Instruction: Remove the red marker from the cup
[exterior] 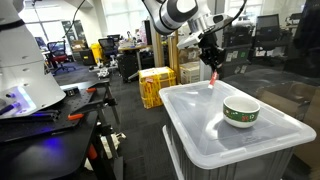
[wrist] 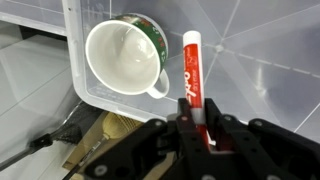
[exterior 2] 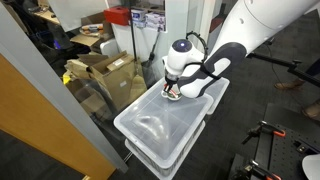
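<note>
My gripper (wrist: 193, 122) is shut on the red marker (wrist: 190, 72), which hangs from the jaws with its pale end pointing away. In an exterior view the marker (exterior: 214, 78) hangs below the gripper (exterior: 211, 62), above the lid and apart from the cup (exterior: 240, 112). The cup is white with a dark green patterned band; in the wrist view it (wrist: 122, 57) looks empty and stands to the marker's left. In an exterior view (exterior 2: 172, 93) the cup is mostly hidden behind the arm.
The cup stands on the lid of a translucent plastic bin (exterior: 200, 125), also seen in the other view (exterior 2: 160, 125). Yellow crates (exterior: 155, 85) stand behind it. A desk with tools (exterior: 50, 110) is at one side; cardboard boxes (exterior 2: 105, 70) lie beside the bin.
</note>
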### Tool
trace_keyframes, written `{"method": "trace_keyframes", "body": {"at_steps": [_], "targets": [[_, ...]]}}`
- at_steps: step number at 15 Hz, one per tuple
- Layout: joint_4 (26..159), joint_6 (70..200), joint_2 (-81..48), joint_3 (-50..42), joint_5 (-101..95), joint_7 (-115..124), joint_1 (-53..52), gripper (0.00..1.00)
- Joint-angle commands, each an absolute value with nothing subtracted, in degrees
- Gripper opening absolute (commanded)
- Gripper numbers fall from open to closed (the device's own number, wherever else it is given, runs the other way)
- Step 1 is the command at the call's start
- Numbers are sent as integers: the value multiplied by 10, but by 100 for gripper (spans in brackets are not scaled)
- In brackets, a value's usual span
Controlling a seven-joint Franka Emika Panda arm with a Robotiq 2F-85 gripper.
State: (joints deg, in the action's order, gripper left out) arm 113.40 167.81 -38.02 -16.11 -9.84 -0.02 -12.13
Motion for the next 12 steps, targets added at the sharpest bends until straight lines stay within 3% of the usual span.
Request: {"method": "trace_keyframes", "body": {"at_steps": [1,12], "targets": [[1095,1594,-377,-92,-119,-69,-61,5],[936,1337,-447,-2,-121,-168,-21,5]]}}
